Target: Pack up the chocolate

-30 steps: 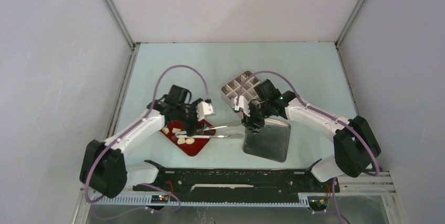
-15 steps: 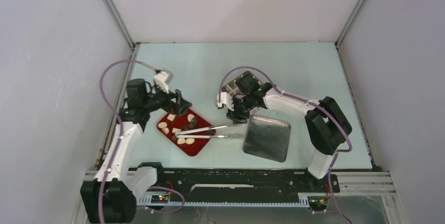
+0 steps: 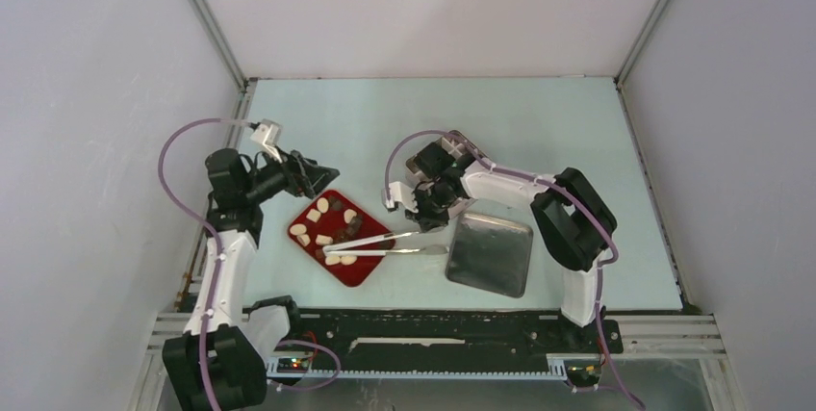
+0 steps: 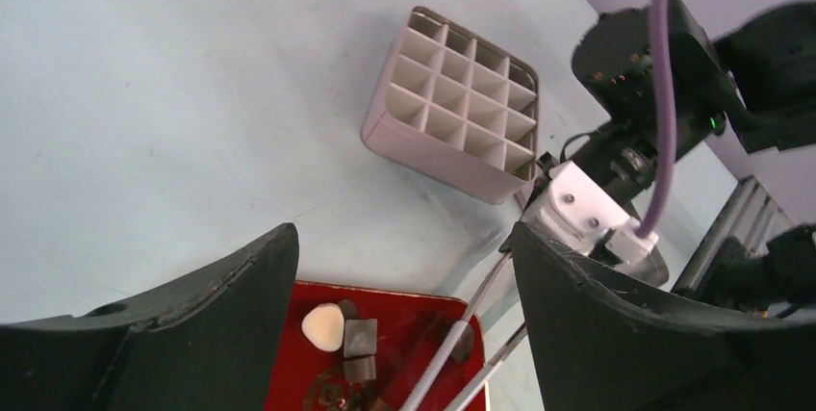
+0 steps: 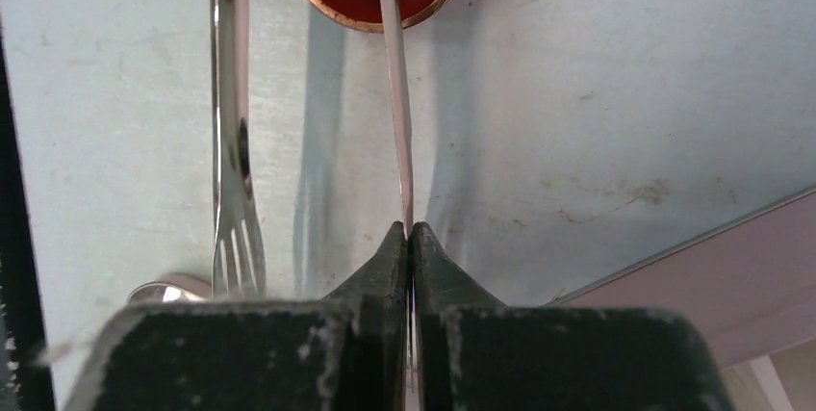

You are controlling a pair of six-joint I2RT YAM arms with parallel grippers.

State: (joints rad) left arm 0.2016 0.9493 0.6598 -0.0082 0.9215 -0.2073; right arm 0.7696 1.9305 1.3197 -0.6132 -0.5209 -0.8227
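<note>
The right jaws (image 5: 411, 230) have closed on the upper arm of the metal tongs (image 5: 231, 93), having been half open a second earlier. Beyond their tips, the chocolate (image 3: 333, 259) lies on the red tray (image 3: 361, 271). The left jaws (image 4: 399, 238) gape wide, raised and moved forward off the tray since then, with the gridded box (image 4: 452, 132) farther ahead.

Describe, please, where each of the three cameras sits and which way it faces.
Top external: fixed above and behind the bases, looking down on the table; both arms show, with left gripper and right gripper.
Left wrist: rides the left wrist, looking across at the grid box and the right arm; its own open gripper frames the view.
Right wrist: looks down along the tongs; its gripper is shut on one blade.
Shared: all three show the tongs and red tray.
</note>
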